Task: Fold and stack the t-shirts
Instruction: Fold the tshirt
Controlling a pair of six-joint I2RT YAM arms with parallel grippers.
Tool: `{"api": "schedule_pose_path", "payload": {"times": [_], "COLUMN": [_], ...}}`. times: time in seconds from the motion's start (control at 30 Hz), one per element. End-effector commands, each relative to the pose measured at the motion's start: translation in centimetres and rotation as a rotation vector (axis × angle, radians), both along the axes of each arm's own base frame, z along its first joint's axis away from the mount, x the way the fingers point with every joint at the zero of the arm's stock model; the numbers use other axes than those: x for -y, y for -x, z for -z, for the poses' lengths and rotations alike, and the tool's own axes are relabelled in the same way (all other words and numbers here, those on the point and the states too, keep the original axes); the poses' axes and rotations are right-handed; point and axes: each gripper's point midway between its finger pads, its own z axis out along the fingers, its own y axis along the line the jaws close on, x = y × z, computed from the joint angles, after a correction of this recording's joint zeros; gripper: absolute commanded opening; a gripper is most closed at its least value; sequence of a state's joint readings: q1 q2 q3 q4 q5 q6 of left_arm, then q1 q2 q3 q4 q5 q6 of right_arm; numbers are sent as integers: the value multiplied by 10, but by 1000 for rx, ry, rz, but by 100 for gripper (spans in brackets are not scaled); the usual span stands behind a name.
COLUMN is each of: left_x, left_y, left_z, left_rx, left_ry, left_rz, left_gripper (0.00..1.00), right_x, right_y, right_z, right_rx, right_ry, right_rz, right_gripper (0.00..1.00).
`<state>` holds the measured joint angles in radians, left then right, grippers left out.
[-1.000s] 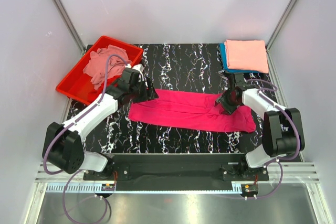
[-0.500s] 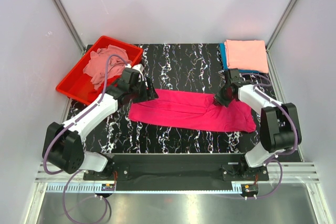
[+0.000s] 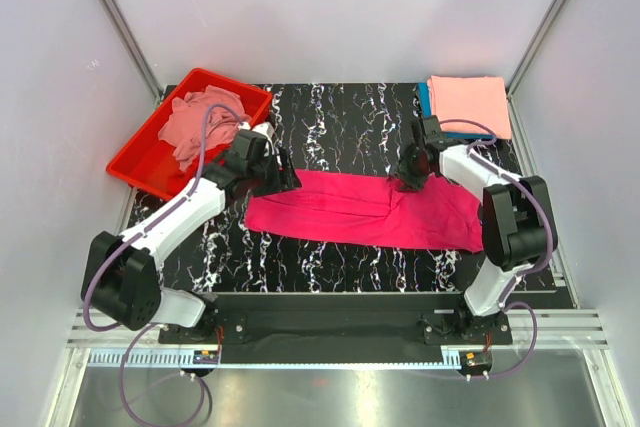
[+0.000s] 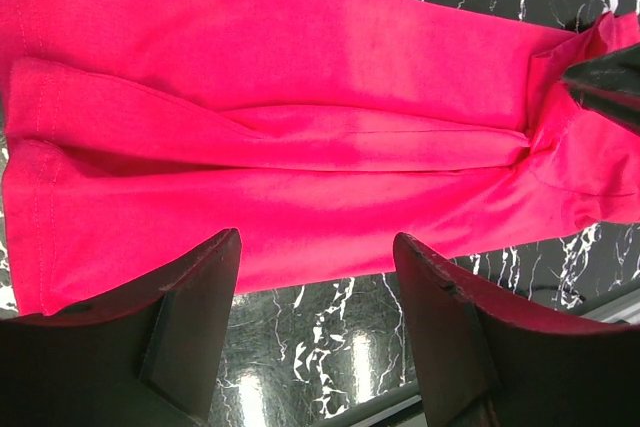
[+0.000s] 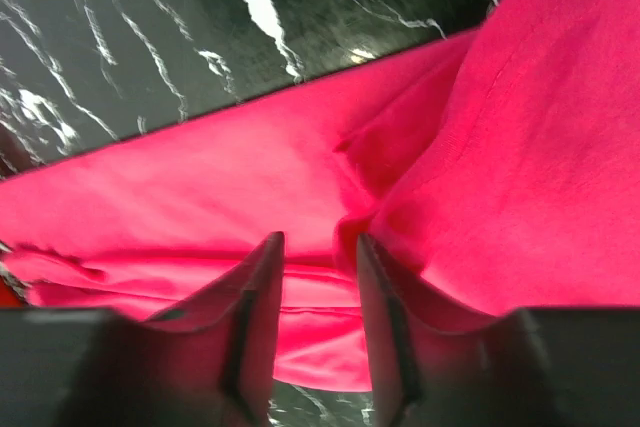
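Observation:
A hot pink t-shirt (image 3: pixel 350 209) lies folded into a long strip across the black marble table (image 3: pixel 340 117). My left gripper (image 3: pixel 283 179) is open at the strip's far left end. In the left wrist view the pink shirt (image 4: pixel 300 127) fills the top, and bare table shows between my left gripper's (image 4: pixel 318 242) fingers. My right gripper (image 3: pixel 408 179) hovers over the strip's far edge, right of centre. Its jaws (image 5: pixel 320 239) stand slightly apart over the pink cloth (image 5: pixel 250 177), with a small pucker beside the right finger. A salmon shirt (image 3: pixel 470 105) lies folded on a teal one (image 3: pixel 428 109).
A red plastic tray (image 3: pixel 140 177) at the back left holds crumpled dusty pink shirts (image 3: pixel 200 122). The folded stack sits at the back right corner. Grey walls enclose the table on three sides.
My right gripper has moved up and to the left over the pink shirt, from its right part toward the far edge. The left arm has not moved.

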<state>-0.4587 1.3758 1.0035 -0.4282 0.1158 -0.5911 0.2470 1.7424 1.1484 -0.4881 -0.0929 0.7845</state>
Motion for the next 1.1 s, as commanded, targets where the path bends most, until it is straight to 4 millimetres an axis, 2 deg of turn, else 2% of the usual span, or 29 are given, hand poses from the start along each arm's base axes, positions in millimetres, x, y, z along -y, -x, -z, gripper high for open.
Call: {"api": "schedule_pose_path", "payload": {"times": [0.0, 0.03, 0.1, 0.13, 0.17, 0.2, 0.23, 0.27, 0.3, 0.33, 0.37, 0.4, 0.43, 0.47, 0.5, 0.53, 0.6, 0.63, 0.67, 0.7, 0.73, 0.77, 0.8, 0.9, 0.97, 1.07], "left_x": [1, 3, 13, 16, 20, 29, 35, 47, 64, 77, 90, 108, 118, 130, 145, 158, 183, 192, 212, 221, 231, 246, 258, 285, 296, 305], "left_y": [1, 2, 7, 8, 10, 12, 14, 21, 22, 26, 31, 32, 31, 31, 36, 31, 30, 29, 25, 23, 22, 18, 23, 34, 38, 39], "left_z": [3, -1, -6, -9, -11, -14, -14, -17, -22, -25, -30, -32, -34, -39, -26, -35, -22, -20, -17, -15, -10, -21, 3, 8, 4, 9], "left_rx": [22, 39, 67, 74, 77, 84, 85, 77, 97, 103, 112, 134, 145, 157, 127, 148, 128, 127, 134, 134, 128, 150, 111, 118, 141, 138], "left_ry": [-32, -35, -46, -54, -58, -56, -46, -1, 43, 79, 112, 120, 123, 145, 146, 170, 177, 181, 198, 206, 209, 232, 215, 253, 292, 336], "left_rz": [19, 31, 85, 98, 114, 148, 174, 233, 283, 327, 378, 419, 438, 471, 509, 523, 556, 566, 587, 600, 616, 642, 673, 768, 789, 791], "left_gripper": [69, 69, 69, 69, 69, 69, 69, 69, 69, 69, 69, 68, 67, 66, 65, 65, 63, 63, 63, 62, 61, 59, 57, 53, 52, 52], "right_x": [10, 28, 45, 59, 65, 73, 73, 74, 76, 80, 84, 94, 101, 105, 109, 116, 121, 125, 139, 146, 152, 165, 170, 183, 183, 181], "right_y": [-15, -15, -13, -5, 0, 4, 15, 21, 26, 38, 44, 47, 60, 66, 71, 82, 88, 101, 105, 114, 117, 120, 119, 118, 112, 100], "right_z": [-38, -52, -76, -85, -91, -99, -92, -96, -93, -78, -82, -78, -65, -65, -61, -50, -42, -25, -19, -5, 0, 6, 9, 19, 25, 27], "right_rx": [78, 70, 93, 71, 64, 68, 33, 41, 24, -7, 9, 5, -31, -25, -35, -67, -66, -110, -122, -148, -157, -177, -168, -182, -168, -123], "right_ry": [97, 190, 261, 318, 326, 317, 294, 264, 216, 207, 195, 193, 198, 194, 201, 210, 194, 195, 188, 190, 196, 203, 209, 234, 222, 206], "right_rz": [-48, -9, 29, 61, 81, 120, 120, 132, 153, 163, 182, 216, 230, 239, 239, 254, 276, 289, 349, 375, 395, 441, 450, 478, 462, 419], "right_gripper": [70, 75, 78, 80, 80, 79, 74, 68, 61, 52, 33, 24, 16, 7, 3, 1, 0, 0, 0, 0, 0, 0, 0, 0, 0, 0]}}
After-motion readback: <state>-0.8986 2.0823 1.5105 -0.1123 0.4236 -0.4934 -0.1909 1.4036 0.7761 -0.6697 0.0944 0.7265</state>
